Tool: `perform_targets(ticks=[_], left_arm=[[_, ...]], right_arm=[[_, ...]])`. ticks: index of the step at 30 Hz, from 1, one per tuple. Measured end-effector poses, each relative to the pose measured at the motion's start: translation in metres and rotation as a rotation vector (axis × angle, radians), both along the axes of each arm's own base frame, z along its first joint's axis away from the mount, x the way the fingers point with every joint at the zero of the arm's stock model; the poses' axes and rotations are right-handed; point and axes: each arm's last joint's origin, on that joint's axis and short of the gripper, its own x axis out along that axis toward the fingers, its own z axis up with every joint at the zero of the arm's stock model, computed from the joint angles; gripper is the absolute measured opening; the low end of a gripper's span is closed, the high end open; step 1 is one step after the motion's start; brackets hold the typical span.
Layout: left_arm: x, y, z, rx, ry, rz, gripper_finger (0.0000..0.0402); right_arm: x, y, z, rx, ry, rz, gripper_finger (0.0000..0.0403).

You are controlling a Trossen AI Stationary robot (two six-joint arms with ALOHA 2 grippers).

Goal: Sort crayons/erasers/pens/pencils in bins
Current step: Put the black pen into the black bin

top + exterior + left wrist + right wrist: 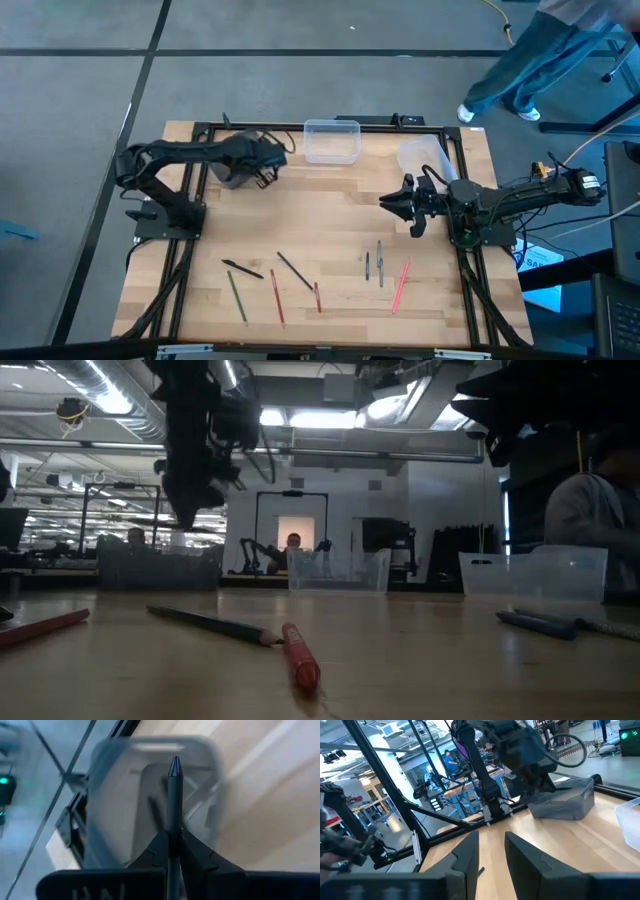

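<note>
Wooden table [330, 225] – left gripper [172, 837] pinches a dark pen [173, 795]; right gripper [492, 850] gapes – workshop behind.

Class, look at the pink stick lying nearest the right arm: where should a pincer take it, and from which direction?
Grip the pink stick near its middle, coming straight down from above with the fingers spanning its thin width. It lies flat on the table, slightly slanted, apart from the two grey sticks, so both long sides look free. The right pincer is probably best placed.
</note>
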Motion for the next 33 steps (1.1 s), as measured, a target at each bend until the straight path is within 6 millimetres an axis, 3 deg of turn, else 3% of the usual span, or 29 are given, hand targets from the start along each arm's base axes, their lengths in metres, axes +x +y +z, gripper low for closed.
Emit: perform_targets(ticks=[5, 13, 18, 27, 33], left_arm=[[-0.016, 0.028, -0.006, -0.014, 0.031, 0.053, 0.0016], [-0.023, 0.056, -0.014, -0.063, -0.106, 0.034, 0.0016], [-0.027, 0.062, -0.014, -0.052, -0.111, 0.076, 0.002], [-0.027, 0.06, -0.014, -0.05, -0.127, 0.106, 0.0097], [-0.02, 0.05, -0.014, -0.009, -0.12, 0.122, 0.0112]], right_arm=[[0.0, 0.0, 0.001, 0.003, -0.01, -0.012, 0.0097], [0.0, 0.0, 0.001, 0.001, -0.015, -0.013, 0.0097], [0.0, -0.001, 0.001, 0.0, -0.015, -0.017, 0.0097], [0.0, 0.0, 0.0, -0.004, -0.003, -0.017, 0.0097], [0.0, -0.001, 0.0, 0.0, -0.003, -0.024, 0.0097]])
